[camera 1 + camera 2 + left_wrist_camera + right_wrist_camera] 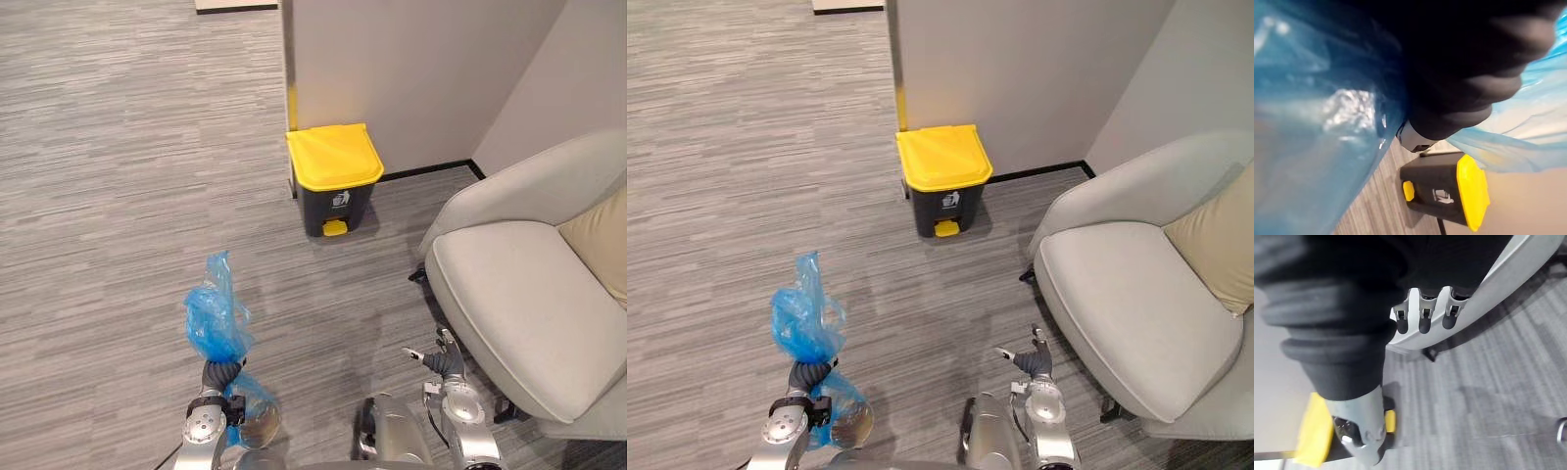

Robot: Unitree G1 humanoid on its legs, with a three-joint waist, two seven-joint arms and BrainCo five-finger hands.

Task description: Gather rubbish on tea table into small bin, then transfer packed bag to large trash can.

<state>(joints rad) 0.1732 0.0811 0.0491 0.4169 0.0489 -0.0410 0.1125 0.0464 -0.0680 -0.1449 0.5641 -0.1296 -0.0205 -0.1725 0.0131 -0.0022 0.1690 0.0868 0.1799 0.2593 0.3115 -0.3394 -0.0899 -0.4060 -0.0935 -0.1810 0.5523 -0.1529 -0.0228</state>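
A blue plastic rubbish bag (214,318) hangs off the floor at the lower left, bunched above my left hand (223,374). That hand is shut on the bag, and blue film wraps round it in the left wrist view (1312,122). The large trash can (335,176), dark grey with a yellow lid and yellow pedal, stands ahead against the wall with its lid down. It also appears past the bag (1449,191). My right hand (448,364) hangs at the lower right beside the armchair, fingers (1422,316) relaxed and holding nothing.
A light grey armchair (529,304) with a beige cushion (598,240) fills the right side, close to my right hand. A grey wall (421,78) stands behind the can, its corner just left of the can. Grey striped carpet (118,176) stretches to the left and ahead.
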